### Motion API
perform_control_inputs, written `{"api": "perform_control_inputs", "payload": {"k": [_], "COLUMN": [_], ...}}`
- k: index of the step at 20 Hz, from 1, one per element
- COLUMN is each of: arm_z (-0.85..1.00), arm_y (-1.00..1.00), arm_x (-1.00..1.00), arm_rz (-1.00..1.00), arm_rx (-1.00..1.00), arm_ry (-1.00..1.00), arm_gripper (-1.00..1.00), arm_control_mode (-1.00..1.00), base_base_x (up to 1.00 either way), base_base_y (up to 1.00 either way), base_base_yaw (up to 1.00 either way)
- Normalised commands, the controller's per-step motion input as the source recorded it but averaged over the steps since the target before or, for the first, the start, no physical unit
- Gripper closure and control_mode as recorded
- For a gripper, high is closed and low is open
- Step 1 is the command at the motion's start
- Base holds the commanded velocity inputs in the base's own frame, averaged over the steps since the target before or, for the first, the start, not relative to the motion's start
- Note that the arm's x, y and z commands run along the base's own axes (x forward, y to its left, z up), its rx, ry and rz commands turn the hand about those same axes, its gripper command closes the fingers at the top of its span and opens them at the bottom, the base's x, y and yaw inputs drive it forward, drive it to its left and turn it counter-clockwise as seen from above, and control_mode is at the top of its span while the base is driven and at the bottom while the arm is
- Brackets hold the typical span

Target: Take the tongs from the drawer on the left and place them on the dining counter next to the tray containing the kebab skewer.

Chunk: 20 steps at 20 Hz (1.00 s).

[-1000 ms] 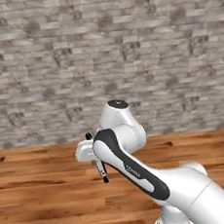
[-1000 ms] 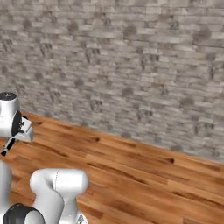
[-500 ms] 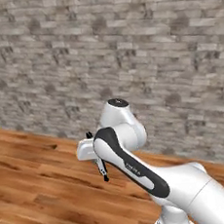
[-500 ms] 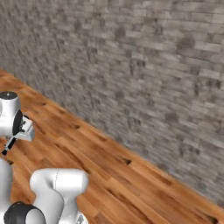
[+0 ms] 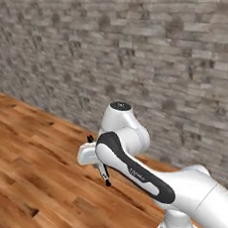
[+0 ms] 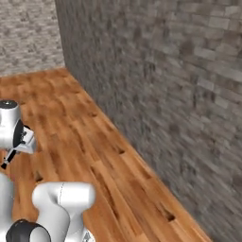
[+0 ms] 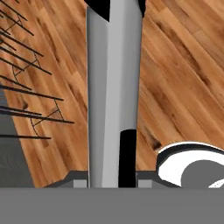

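**Tongs riding in the gripper above a wooden floor**

The gripper point(image 7: 111, 181) is pinching the tongs point(image 7: 114, 92), its jaws pressed against the silver-grey shaft from either side. In the hand view the tongs are running straight up the middle of the frame, a black end showing at the top and a black strip low on the shaft. Beneath them the wooden floor point(image 7: 175, 83) is lying well below. In the left base view the gripper point(image 5: 101, 168) is hanging beside the arm's white elbow, with a grey brick wall point(image 5: 145, 58) standing behind it. In the right base view that wall point(image 6: 179, 90) is meeting the floor point(image 6: 85, 137).
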Motion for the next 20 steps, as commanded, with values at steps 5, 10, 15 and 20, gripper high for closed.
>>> {"api": "perform_control_inputs", "payload": {"k": [5,10,15,20], "arm_z": [0.0,0.0,0.0,0.0], "arm_y": [0.0,0.0,0.0,0.0], "arm_x": [0.0,0.0,0.0,0.0], "arm_rz": [0.0,0.0,0.0,0.0], "arm_rx": [0.0,0.0,0.0,0.0], "arm_ry": [0.0,0.0,0.0,0.0], "arm_gripper": [1.0,1.0,1.0,1.0], "arm_control_mode": [1.0,1.0,1.0,1.0], "base_base_x": [1.0,1.0,1.0,1.0], "base_base_y": [0.0,0.0,0.0,0.0], "base_base_yaw": [0.51,0.49,0.49,0.56]}}
